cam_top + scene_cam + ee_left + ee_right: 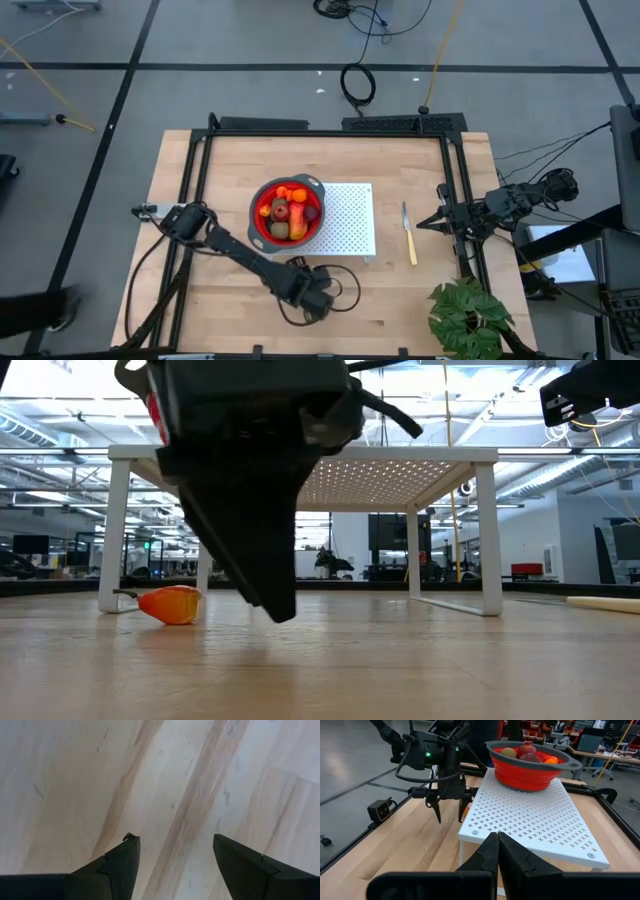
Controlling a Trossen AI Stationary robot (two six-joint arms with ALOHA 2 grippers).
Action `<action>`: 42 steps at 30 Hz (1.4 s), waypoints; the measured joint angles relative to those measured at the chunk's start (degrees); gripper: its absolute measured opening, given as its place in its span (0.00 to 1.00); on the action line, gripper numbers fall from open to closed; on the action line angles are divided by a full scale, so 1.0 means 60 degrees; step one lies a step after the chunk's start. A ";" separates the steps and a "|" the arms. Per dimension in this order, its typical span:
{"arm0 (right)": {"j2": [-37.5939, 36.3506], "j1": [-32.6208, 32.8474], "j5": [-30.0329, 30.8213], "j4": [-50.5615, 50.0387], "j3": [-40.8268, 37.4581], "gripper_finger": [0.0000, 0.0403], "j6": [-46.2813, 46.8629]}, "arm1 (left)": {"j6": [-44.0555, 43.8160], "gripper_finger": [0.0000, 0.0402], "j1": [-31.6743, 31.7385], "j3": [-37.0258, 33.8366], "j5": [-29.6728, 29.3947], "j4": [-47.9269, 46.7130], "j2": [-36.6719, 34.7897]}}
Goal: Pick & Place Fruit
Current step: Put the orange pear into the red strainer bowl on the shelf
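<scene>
Fruit [285, 210] mostly heaped in red colander [258, 222] on white perforated stand [348, 218], one orange piece [170, 604] left on table [400, 300] beneath; left gripper [449, 810] spread empty near it, right gripper [498, 851] pinched together, parked.

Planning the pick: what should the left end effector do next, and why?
Probably shift toward the orange fruit lying on the wood beside the white stand, then lower around it. The left end effector is open over bare table, holding nothing, and that piece sits outside the red bowl.
</scene>
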 joint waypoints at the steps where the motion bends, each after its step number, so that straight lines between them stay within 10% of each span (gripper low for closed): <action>1: 0.0000 0.0000 0.0000 0.0000 0.0000 0.00 0.0000 | 0.0142 0.62 0.0050 0.0002 0.0028 0.0056 0.0000; 26: 0.0000 0.0000 -0.0004 -0.0003 0.0000 0.00 0.0004 | 0.0767 0.62 0.0400 0.0002 -0.0402 0.0372 -0.0040; 42: 0.0000 0.0000 -0.0004 -0.0004 0.0000 0.00 0.0005 | 0.0561 0.62 0.0142 0.1109 -0.0736 -0.2181 -0.0036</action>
